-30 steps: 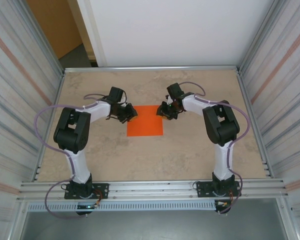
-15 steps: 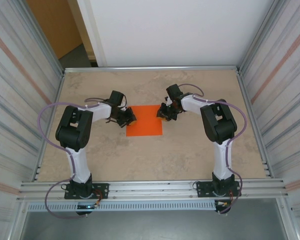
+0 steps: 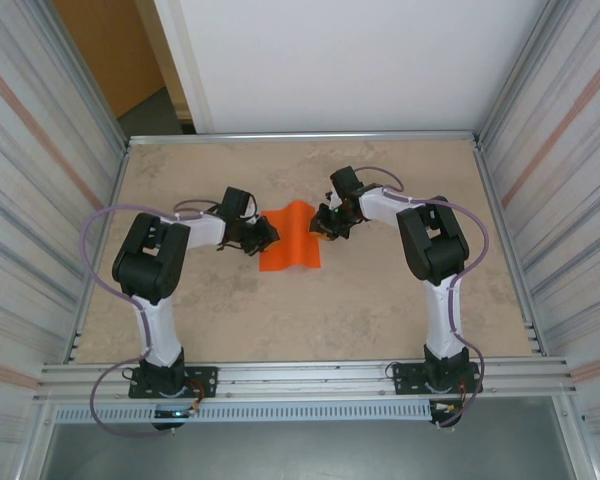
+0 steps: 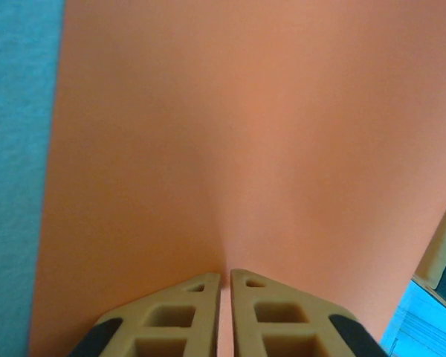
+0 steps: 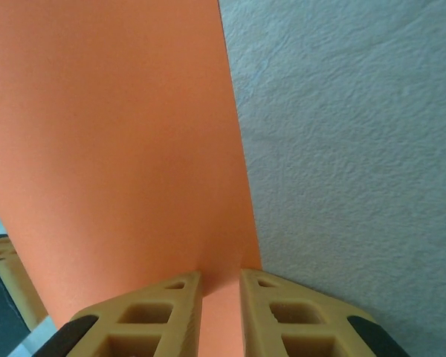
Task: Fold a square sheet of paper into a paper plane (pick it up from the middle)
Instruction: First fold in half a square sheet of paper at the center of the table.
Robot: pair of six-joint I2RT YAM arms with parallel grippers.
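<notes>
The square sheet of paper [image 3: 290, 243], bright orange, lies at the middle of the table and arches up in a ridge between my two grippers. My left gripper [image 3: 263, 236] is shut on its left edge; in the left wrist view the fingertips [image 4: 225, 274] nearly touch, with the orange sheet [image 4: 245, 134] spreading away from them. At the right edge sits my right gripper [image 3: 323, 224]. In the right wrist view its jaws [image 5: 221, 274] stand a little apart, with the sheet's edge [image 5: 111, 126] running in between them. The paper plane is not in view.
The beige stone-look tabletop [image 3: 380, 300] is walled by corrugated metal panels on the left [image 3: 40, 200] and right [image 3: 560, 200]. An aluminium rail [image 3: 310, 375] runs along the near edge at the arm bases. Bare table [image 5: 357, 149] lies right of the sheet.
The sheet lay flat a second ago; now its middle has buckled upward. Both grippers have closed in on its side edges and moved slightly toward each other.
</notes>
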